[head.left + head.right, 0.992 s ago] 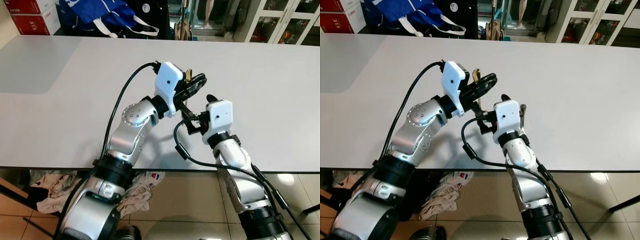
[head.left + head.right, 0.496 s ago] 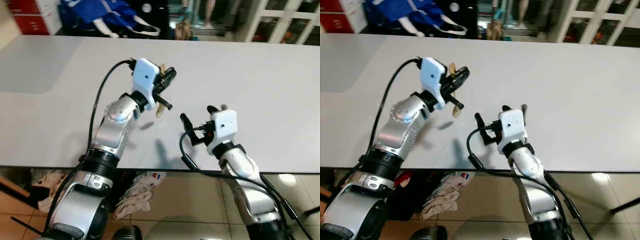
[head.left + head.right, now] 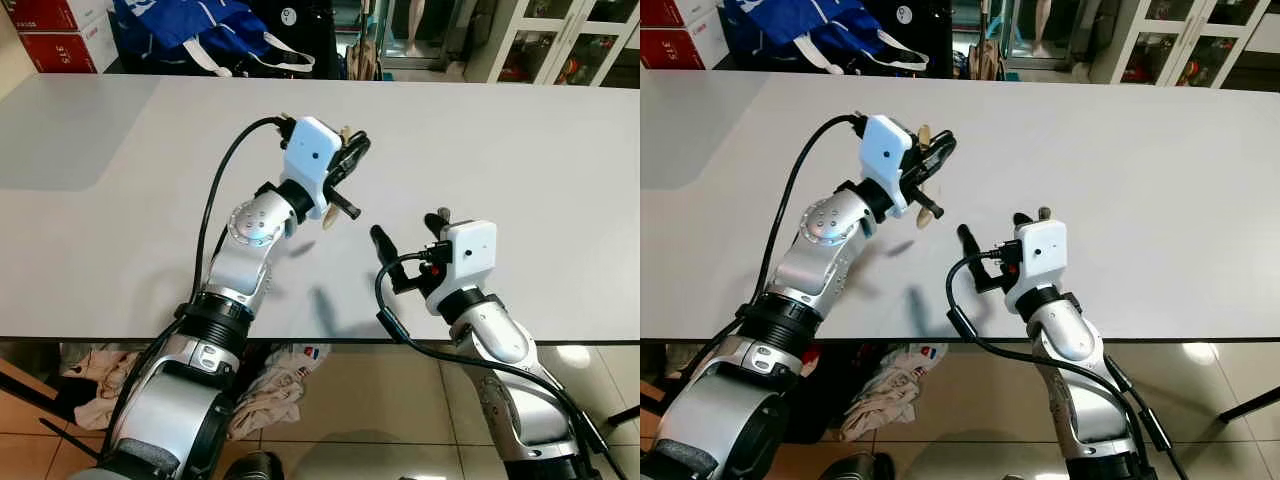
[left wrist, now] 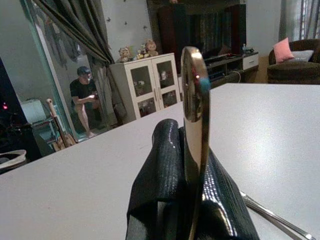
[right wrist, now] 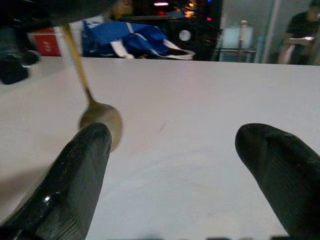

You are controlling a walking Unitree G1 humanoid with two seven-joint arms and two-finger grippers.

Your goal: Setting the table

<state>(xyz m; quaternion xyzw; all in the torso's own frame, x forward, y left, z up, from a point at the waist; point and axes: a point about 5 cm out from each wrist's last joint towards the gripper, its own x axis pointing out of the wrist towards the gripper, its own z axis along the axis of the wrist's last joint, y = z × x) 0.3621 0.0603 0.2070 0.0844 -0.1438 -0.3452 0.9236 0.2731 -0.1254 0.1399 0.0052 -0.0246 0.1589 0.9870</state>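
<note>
The left hand [image 3: 345, 175] is clamped on a gold spoon [image 3: 923, 215] held bowl-down above the white counter [image 3: 520, 150] — presumably for laying down — while the right hand [image 3: 405, 235], fingers apart, is kept nearby to the right.

The table [image 3: 120, 200] is plain white with a faint grey shading toward its far left corner. The spoon [image 5: 95, 112] is gold-coloured along handle and bowl. The left gripper [image 3: 350, 170] has black fingers with a fine textured pattern [image 4: 165, 190], behind a white wrist housing and a silver arm. The right gripper [image 3: 405, 232] likewise has black fingers [image 5: 75, 180], a white housing and black cable. Beyond the table's far edge lie a blue bag with white straps [image 3: 190, 25] and red boxes with white lettering [image 3: 55, 40]. A white glass-fronted cabinet [image 3: 560, 40] stands past the far right corner. The floor [image 3: 380, 400] is tan tile, with beige and white cloth [image 3: 270, 385] on it.
</note>
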